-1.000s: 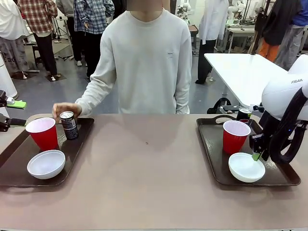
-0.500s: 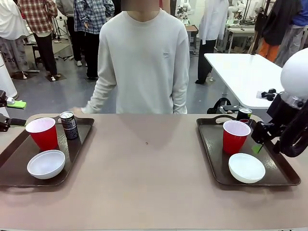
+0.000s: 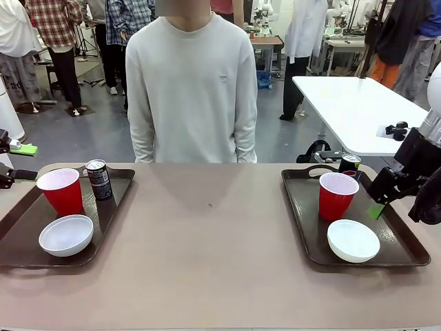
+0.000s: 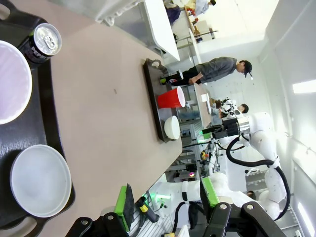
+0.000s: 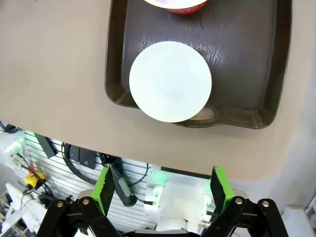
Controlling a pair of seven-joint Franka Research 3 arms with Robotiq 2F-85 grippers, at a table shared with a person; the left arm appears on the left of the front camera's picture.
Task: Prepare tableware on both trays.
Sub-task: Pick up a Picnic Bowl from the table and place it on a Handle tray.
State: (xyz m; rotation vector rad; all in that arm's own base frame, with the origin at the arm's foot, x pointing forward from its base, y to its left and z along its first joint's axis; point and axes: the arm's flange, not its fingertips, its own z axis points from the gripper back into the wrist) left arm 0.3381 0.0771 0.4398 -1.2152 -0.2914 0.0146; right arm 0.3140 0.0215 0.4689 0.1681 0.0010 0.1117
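The left tray (image 3: 110, 207) holds a red cup (image 3: 62, 192), a dark can (image 3: 98, 179) and a white bowl (image 3: 66, 234). On the right tray (image 3: 303, 207) stand a red cup (image 3: 337, 195), a white bowl (image 3: 353, 240) and a can (image 3: 349, 163). My right gripper (image 3: 375, 203) hangs open above that tray's right side, just right of the cup. In the right wrist view the right gripper (image 5: 163, 190) is empty, with the bowl (image 5: 170, 81) below it. My left gripper (image 4: 167, 200) is open and empty beside the left tray (image 4: 49, 103).
A person (image 3: 193, 89) stands at the table's far side with both arms down. Bare tabletop (image 3: 207, 234) lies between the two trays. Behind the right tray stands another white table (image 3: 351, 103).
The person's hand let go of the can on the left tray and drew back. My right gripper lifted off the right bowl and moved up to the right.
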